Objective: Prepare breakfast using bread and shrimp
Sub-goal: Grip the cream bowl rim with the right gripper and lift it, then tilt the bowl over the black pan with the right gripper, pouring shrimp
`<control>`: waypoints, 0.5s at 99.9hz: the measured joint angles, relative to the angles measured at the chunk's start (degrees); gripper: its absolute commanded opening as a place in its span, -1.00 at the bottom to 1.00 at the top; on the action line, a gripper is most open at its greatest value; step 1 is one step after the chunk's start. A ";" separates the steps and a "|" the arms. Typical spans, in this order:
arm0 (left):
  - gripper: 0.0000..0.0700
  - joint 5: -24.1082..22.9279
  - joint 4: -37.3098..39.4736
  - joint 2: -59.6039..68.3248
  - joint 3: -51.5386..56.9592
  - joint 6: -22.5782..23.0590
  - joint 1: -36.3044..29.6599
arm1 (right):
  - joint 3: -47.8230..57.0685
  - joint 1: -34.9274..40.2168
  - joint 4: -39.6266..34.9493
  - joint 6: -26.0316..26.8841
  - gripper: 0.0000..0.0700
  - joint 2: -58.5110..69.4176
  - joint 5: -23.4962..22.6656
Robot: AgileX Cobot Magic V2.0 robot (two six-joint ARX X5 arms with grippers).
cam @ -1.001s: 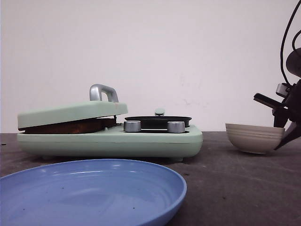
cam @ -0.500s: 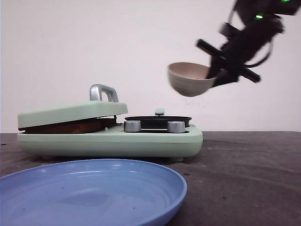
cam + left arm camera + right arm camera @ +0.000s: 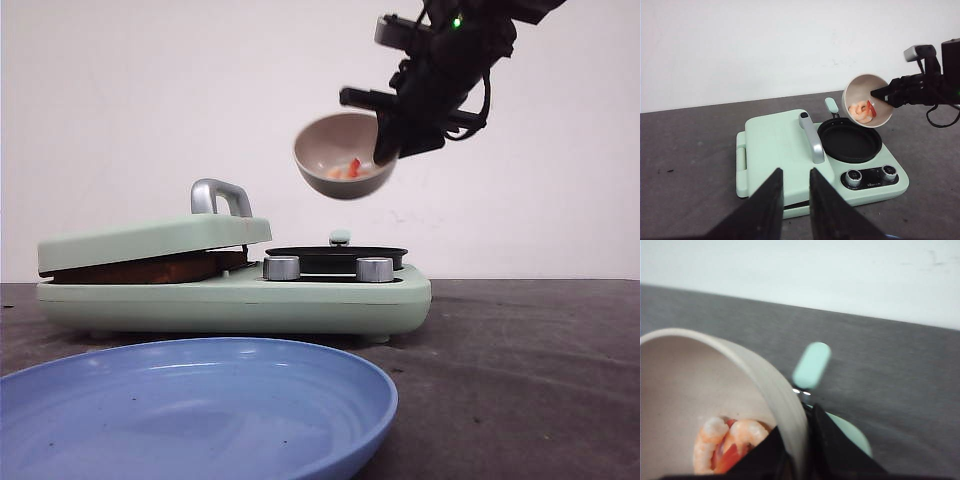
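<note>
My right gripper point(image 3: 392, 140) is shut on the rim of a beige bowl point(image 3: 338, 158), held in the air and tipped toward the camera. Orange-pink shrimp point(image 3: 351, 169) lie inside it point(image 3: 732, 440). The bowl point(image 3: 867, 100) hangs above the round black pan point(image 3: 850, 140) of a mint-green breakfast maker point(image 3: 300, 300). A brown edge of bread point(image 3: 140, 268) shows under the maker's closed lid point(image 3: 150, 238). My left gripper point(image 3: 796, 175) stands open and holds nothing, hovering on the near side of the lid.
A large blue plate point(image 3: 190, 400) sits nearest the camera, in front of the maker. The lid has a silver handle point(image 3: 220, 195). Two silver knobs point(image 3: 281, 267) are on the maker's front. A white wall stands behind the dark table point(image 3: 520, 360).
My right gripper lifted the bowl off the table at the right, carried it up and leftward over the pan, and tipped it so the shrimp show.
</note>
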 measured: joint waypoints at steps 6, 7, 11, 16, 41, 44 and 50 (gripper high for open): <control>-1.00 0.00 0.02 0.00 0.00 0.00 0.00 | 0.00 0.04 0.15 -2.36 -1.00 0.11 1.53; -1.00 0.00 0.02 0.00 0.00 0.00 0.00 | 0.00 0.04 0.20 -2.51 -1.00 0.11 1.62; -1.00 0.00 0.02 0.00 0.00 0.00 0.00 | 0.00 0.02 0.87 -3.74 -1.00 0.11 2.23; -1.00 0.00 0.00 0.00 0.00 0.00 0.00 | 0.00 0.04 2.51 -5.29 -1.00 0.11 2.27; -1.00 0.00 0.02 0.00 0.00 0.02 0.00 | 0.00 2.38 5.97 -14.08 -1.00 0.11 9.35; -1.00 0.00 0.02 0.00 0.00 0.00 0.00 | 0.02 2.78 6.25 -15.56 -1.00 0.11 10.03; -1.00 0.00 0.02 0.00 0.00 0.00 0.00 | 0.00 3.48 6.86 -18.38 -1.00 0.11 11.08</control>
